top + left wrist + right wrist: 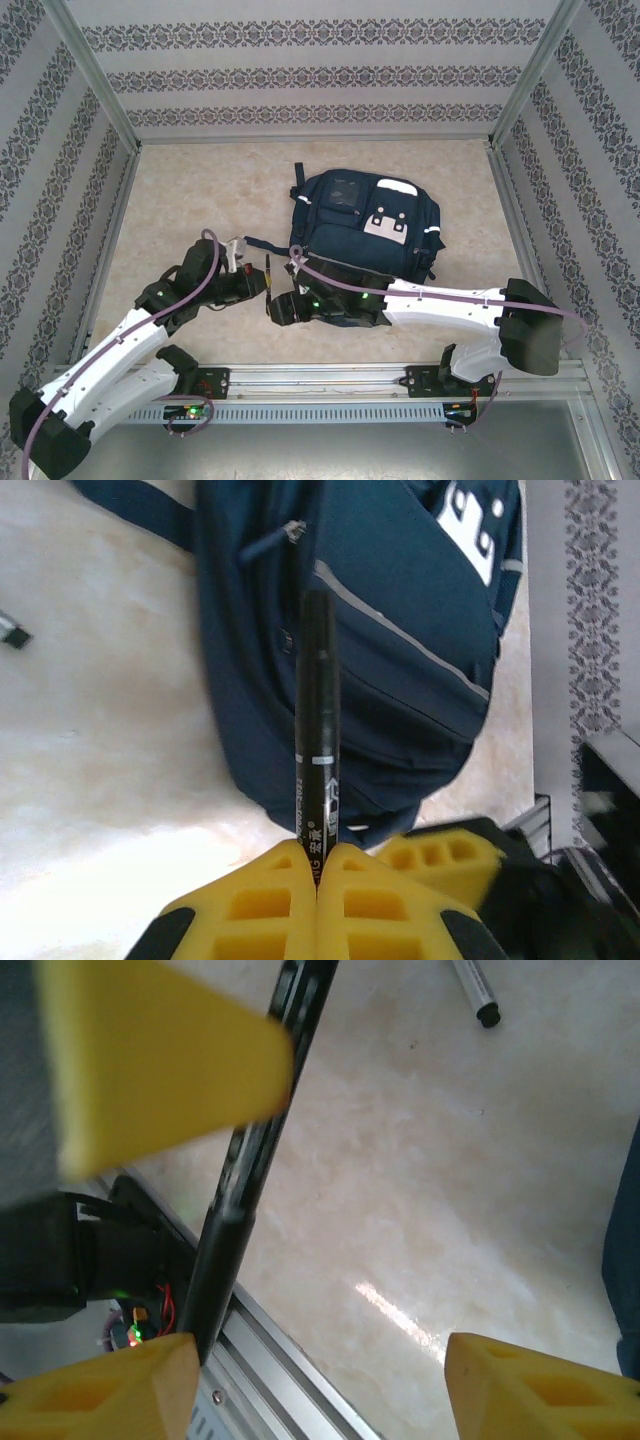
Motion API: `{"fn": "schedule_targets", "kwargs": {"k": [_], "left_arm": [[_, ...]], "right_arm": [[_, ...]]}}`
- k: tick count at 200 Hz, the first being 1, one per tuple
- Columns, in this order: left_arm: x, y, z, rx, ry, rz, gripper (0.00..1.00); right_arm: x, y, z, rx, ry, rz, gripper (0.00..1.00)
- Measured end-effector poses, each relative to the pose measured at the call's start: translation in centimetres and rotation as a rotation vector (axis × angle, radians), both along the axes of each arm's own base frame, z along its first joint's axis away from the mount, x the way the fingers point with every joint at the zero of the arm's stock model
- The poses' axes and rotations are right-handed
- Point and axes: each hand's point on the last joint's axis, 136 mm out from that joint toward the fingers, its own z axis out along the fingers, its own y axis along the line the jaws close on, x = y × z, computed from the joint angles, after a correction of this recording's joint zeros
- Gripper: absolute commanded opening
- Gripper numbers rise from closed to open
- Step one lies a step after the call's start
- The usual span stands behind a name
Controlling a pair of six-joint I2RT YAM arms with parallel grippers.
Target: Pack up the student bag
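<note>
the left fingers [320, 870] are pressed together around the middle of a black marker [318, 730], which sticks out on both sides of them. the student bag [390, 630] lies on the surface [200, 200] just beyond the marker's far tip. from the left wrist the tip overlaps the bag's dark fabric, near a zip pull and a pale stripe, and whether it touches cannot be told.

the right fingers [276, 303] stand spread apart with bare surface between them, gripping nothing. the marker's barrel crosses in front of them on a slant, close against the inner edge of one finger. contact there is hard to judge. a big blurred yellow block, one of the left fingers, covers the marker's upper part in the right wrist view.

a grey pen [475, 990] with a black end lies on the surface beyond the right fingers, well apart from them, cut off by the top edge. a metal rail [280, 1360] runs under the right fingers. the bag's edge shows as a dark strip at their far right. from above, both arms meet just left of the bag's near part, and the fingertips are too small to read.
</note>
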Motion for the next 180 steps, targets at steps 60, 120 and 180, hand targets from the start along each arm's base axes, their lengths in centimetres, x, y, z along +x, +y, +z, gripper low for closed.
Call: {"fn": "schedule_targets", "kwargs": {"k": [60, 120, 180], "left_arm": [[0.2, -1.7, -1.0, 0.033, 0.028, -0.007, 0.00], [0.7, -2.2, -0.6, 0.008, 0.019, 0.027, 0.10], [1.1, -3.0, 1.1, -0.002, -0.103, -0.044, 0.77]], "right_arm": [[0.2, 1.5, 0.4, 0.120, 0.108, -0.068, 0.49], [1.0, 1.2, -0.3, 0.146, 0.153, -0.146, 0.19], [2.0, -1.3, -1.0, 0.120, 0.153, -0.195, 0.09]]}}
